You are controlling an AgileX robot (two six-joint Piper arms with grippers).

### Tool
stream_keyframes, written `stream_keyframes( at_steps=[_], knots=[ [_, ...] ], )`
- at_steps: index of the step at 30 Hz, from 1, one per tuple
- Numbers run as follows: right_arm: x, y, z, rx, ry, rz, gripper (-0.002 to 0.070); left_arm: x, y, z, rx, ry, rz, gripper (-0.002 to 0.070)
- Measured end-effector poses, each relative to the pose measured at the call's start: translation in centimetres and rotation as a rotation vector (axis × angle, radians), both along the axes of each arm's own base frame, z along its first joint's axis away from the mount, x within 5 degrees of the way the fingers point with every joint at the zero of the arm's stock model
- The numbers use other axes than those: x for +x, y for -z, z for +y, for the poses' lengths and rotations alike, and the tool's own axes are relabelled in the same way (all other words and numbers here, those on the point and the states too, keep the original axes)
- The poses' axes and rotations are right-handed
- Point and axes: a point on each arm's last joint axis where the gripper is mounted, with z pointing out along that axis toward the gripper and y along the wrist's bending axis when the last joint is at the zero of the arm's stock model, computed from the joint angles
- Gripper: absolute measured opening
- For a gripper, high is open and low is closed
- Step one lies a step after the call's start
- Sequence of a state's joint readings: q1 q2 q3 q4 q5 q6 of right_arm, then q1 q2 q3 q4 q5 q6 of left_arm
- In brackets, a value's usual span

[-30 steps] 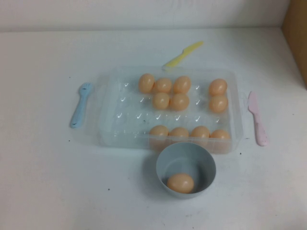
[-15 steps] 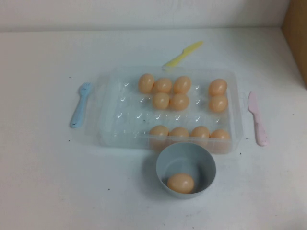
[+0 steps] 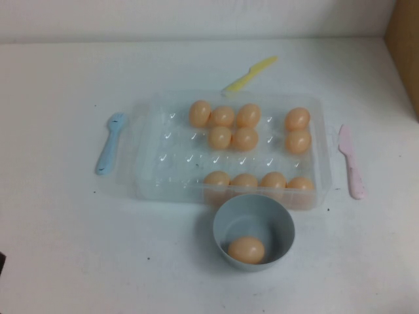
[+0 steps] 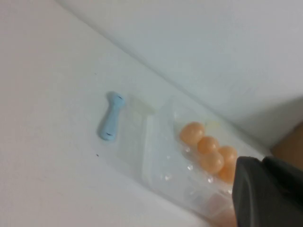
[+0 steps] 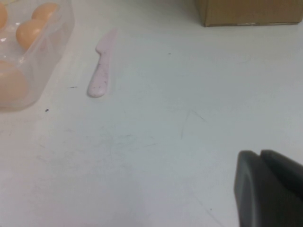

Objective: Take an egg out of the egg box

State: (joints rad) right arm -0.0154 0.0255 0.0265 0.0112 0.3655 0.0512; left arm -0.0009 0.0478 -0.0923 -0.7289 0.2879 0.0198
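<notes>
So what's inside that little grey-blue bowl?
One egg lies in the bowl, against its near wall. The bowl's bottom under the egg is hidden. Neither the left hand nor the right hand is near it.

Egg box (image 3: 152, 171) clear glossy plastic; eggs (image 3: 246, 250) smooth, satiny; bowl (image 3: 224, 223) matt; table (image 3: 65, 235) matt white.

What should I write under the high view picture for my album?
Clear egg box holding eleven eggs, one egg in the grey-blue bowl; neither end effector is seen here.
</notes>
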Motion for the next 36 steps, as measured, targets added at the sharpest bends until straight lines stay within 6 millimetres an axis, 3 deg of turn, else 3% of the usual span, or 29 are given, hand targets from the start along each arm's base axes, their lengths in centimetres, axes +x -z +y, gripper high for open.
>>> stream_keyframes(
  at_steps=[4, 7, 11, 22, 30, 36],
  knots=[
    [0.0, 0.0, 0.0, 0.000, 0.000, 0.000, -0.0017, 0.7, -4.0, -1.0, 0.186, 0.135, 0.065, -0.0005],
    [0.0, 0.0, 0.0, 0.000, 0.000, 0.000, -0.0017, 2.3, -7.4, -1.8, 0.367, 0.296, 0.139, -0.0005],
    [0.0, 0.0, 0.0, 0.000, 0.000, 0.000, -0.0017, 4.9, -10.1, -2.6, 0.518, 0.479, 0.237, -0.0005],
    [0.0, 0.0, 0.0, 0.000, 0.000, 0.000, -0.0017, 13.6, -12.3, -3.4, 0.716, 0.744, 0.492, -0.0005],
    [0.0, 0.0, 0.0, 0.000, 0.000, 0.000, -0.0017, 17.3, -12.2, -8.8, 0.867, 0.948, 0.506, -0.0004],
    [0.0, 0.0, 0.0, 0.000, 0.000, 0.000, -0.0017, 21.1, -11.6, -12.5, 0.917, 1.003, 0.518, -0.0005]
  ],
)
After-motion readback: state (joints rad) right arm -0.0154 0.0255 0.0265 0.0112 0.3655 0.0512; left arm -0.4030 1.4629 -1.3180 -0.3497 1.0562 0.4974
